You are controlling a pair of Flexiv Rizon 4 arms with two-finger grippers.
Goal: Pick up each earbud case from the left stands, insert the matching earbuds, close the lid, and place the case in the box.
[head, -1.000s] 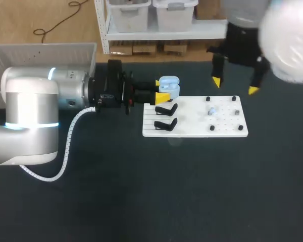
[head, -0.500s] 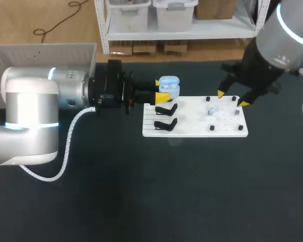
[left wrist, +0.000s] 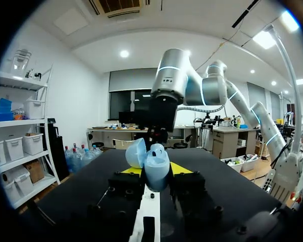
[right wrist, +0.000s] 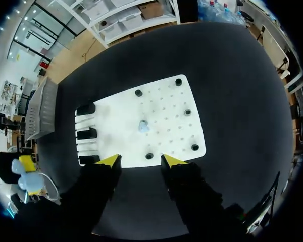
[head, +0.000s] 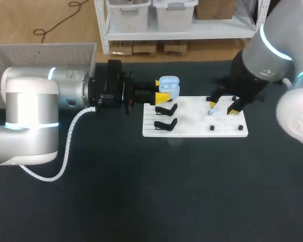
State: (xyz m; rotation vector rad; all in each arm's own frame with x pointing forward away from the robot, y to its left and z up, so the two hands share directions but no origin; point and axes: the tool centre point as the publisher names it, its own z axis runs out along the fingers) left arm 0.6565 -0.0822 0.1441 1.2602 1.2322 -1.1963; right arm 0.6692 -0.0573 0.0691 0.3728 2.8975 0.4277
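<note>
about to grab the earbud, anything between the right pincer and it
Nothing visible. The right pincer hangs open above the white board; the earbud lies bare ahead of it, the nearest black peg apart from it.

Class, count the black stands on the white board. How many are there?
3, in a row along one edge of the white board: the near stand, the middle stand, and the far stand. All are empty; none seems hidden.
</note>
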